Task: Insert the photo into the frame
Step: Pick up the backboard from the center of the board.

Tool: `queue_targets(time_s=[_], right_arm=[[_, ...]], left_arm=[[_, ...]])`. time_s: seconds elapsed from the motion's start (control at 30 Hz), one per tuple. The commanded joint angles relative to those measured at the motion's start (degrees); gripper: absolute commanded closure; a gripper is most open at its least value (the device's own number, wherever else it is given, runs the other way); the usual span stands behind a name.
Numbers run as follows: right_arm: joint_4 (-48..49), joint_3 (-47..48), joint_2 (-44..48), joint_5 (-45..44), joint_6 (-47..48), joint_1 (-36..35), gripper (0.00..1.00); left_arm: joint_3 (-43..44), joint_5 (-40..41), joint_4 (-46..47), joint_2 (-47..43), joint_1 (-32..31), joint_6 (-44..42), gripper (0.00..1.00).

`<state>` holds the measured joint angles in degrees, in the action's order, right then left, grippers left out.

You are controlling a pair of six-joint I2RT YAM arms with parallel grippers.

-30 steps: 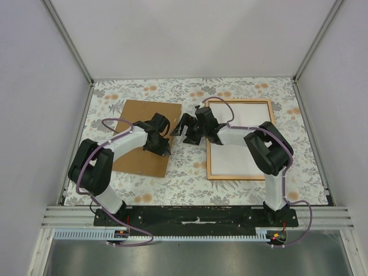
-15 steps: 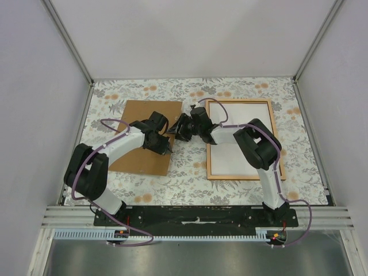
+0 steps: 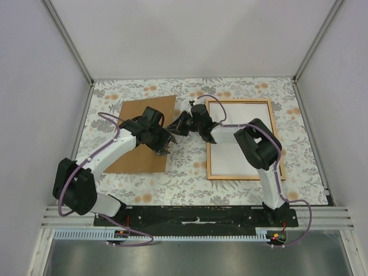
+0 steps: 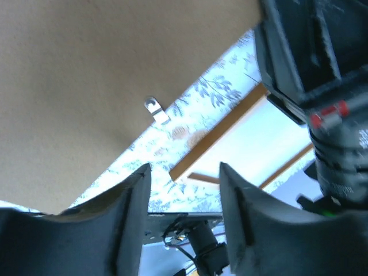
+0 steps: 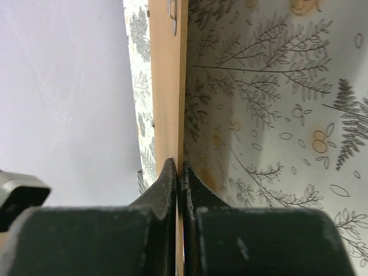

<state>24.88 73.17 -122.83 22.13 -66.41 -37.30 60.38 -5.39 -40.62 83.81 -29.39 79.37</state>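
The frame (image 3: 238, 177), orange-brown with thin rails, lies flat at the right of the table. The photo (image 3: 238, 138) lies inside it with its white back up. In the left wrist view the frame (image 4: 217, 135) and the photo (image 4: 261, 135) show beyond my fingers. My right gripper (image 3: 175, 127) reaches left of the frame and is shut on the thin right edge of the brown backing board (image 3: 144, 135). The right wrist view shows that gripper (image 5: 181, 169) pinching the board (image 5: 167, 86). My left gripper (image 3: 163, 147) stands open beside the board's right edge, and the left wrist view shows this gripper (image 4: 185, 175) holding nothing.
The backing board (image 4: 86, 80) is tilted with its right edge lifted off the floral tablecloth (image 3: 184, 172). A small metal clip (image 4: 156, 110) sticks out from the board's edge. Grey walls enclose the table on three sides.
The left gripper opened and let go of the backing board. The right gripper closed on the board's right edge. The board's right side has risen and turned slightly.
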Motion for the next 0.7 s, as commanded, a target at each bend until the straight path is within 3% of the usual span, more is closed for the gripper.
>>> queue_targets(time_s=[0.0,0.2,0.3,0.47,0.57,0.67], right_arm=[[-0.8,2.2,3.6,-1.3,1.5,0.0,1.0],[-2.6,2.0,7.4,1.1,2.4,2.0,1.0],[-3.1,-0.9,12.6,2.6,4.1,3.8,1.0],[-7.6,-5.1,22.4,8.2,8.0,9.2,1.0],[-10.3,-8.6,29.7,11.3,10.7,13.4,1.0],[-14.4,-10.4,35.9,15.2,13.3,17.9,1.0]], left_arm=[[5.7,-0.5,-3.2,-7.0,0.6,-12.6,0.39],[14.4,2.0,-6.7,-9.2,4.1,-25.9,0.36],[20.1,4.8,-8.7,-8.8,11.4,-34.8,0.36],[21.1,-11.4,2.8,-5.2,25.1,-45.3,0.36],[22.2,-23.4,9.2,0.5,27.8,-49.5,0.38],[23.4,-29.3,13.0,6.4,29.0,-50.3,0.39]])
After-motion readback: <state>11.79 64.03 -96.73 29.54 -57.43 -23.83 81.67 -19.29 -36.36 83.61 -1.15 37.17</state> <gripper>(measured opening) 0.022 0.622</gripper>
